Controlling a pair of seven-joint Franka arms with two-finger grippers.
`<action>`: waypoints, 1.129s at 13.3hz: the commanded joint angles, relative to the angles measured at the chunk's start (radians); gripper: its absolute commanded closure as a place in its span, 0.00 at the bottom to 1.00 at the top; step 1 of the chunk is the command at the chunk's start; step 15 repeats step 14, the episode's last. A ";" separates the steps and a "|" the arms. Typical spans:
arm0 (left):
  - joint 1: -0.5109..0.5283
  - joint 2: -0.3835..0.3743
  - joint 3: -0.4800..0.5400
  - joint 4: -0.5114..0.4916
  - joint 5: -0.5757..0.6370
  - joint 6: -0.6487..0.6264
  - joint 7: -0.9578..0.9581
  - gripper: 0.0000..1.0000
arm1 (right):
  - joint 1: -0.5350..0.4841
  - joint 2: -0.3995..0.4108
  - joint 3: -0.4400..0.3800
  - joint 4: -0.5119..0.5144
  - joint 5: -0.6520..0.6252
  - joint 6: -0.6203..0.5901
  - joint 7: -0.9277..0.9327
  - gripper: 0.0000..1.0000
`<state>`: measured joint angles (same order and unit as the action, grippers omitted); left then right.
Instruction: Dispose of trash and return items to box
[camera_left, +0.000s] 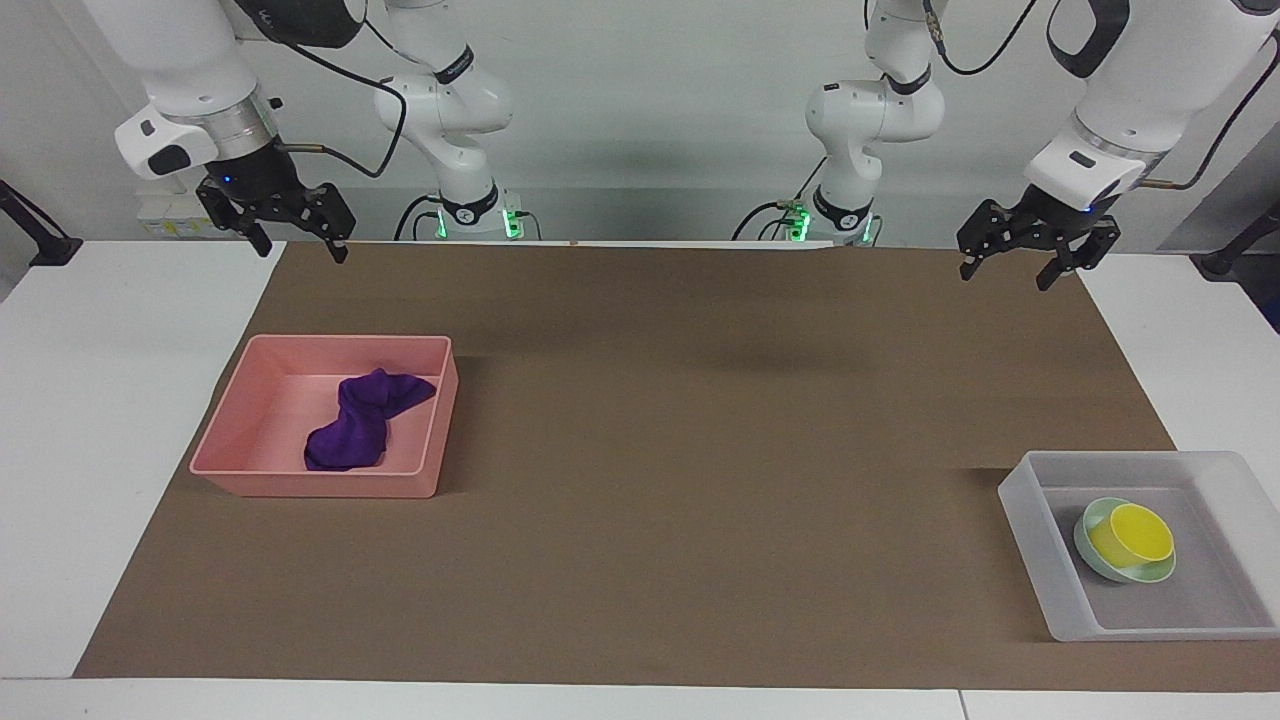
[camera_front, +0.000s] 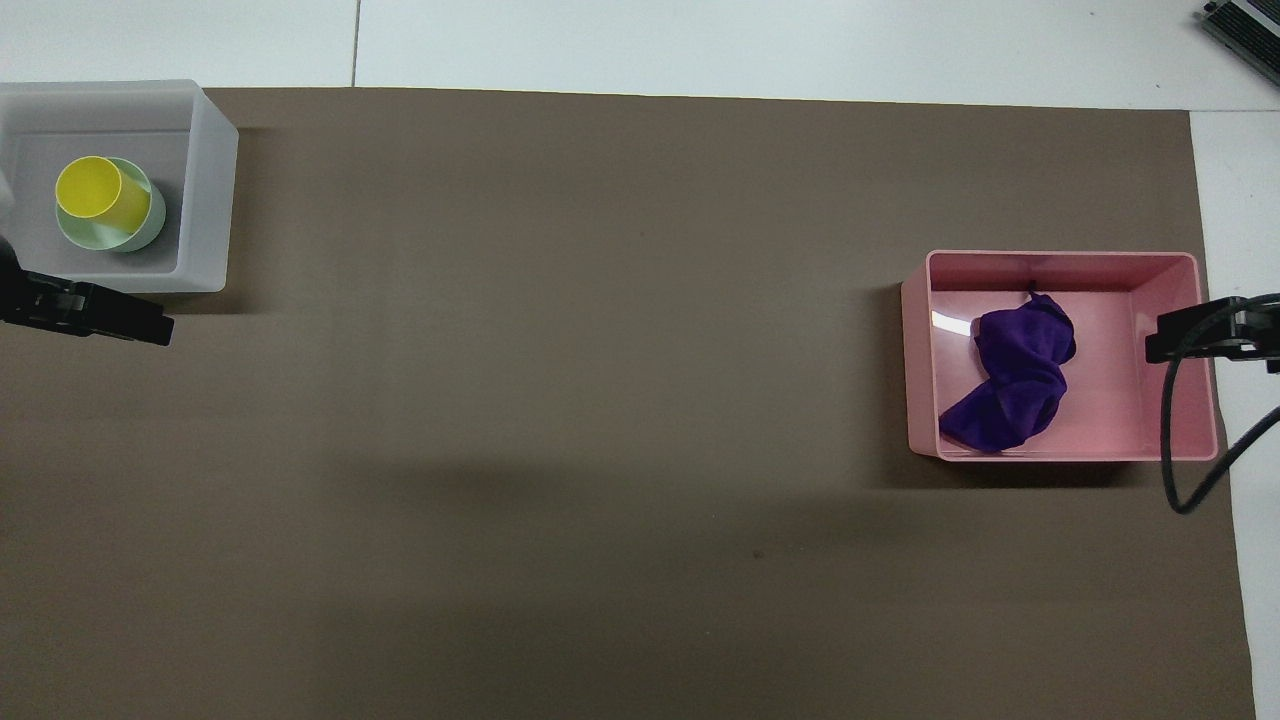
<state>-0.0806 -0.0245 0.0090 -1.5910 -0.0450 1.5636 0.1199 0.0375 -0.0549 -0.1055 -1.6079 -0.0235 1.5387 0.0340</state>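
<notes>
The rag (camera_left: 362, 421) lay crumpled in the pink tray (camera_left: 236, 431), toward the right arm's end of the brown mat (camera_left: 640, 480). The yellow cup (camera_left: 1132, 534) sat in the green bowl (camera_left: 1092, 552), inside the box (camera_left: 1030, 540) at the left arm's end, at about four o'clock in the facing view. The left gripper (camera_left: 1010, 268) hung over the mat's edge at two o'clock, fingers spread and empty. The right gripper (camera_left: 300, 247) hung at ten o'clock, also spread, holding nothing.
</notes>
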 joint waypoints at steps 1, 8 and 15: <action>-0.022 -0.012 0.013 -0.014 0.022 -0.017 -0.025 0.00 | -0.001 -0.019 -0.003 -0.026 0.013 0.017 -0.017 0.00; -0.015 -0.026 0.013 -0.035 0.030 -0.022 -0.012 0.00 | -0.001 -0.019 -0.003 -0.026 0.013 0.017 -0.017 0.00; -0.011 -0.025 0.014 -0.033 0.030 -0.025 -0.006 0.00 | -0.001 -0.019 -0.003 -0.026 0.013 0.017 -0.017 0.00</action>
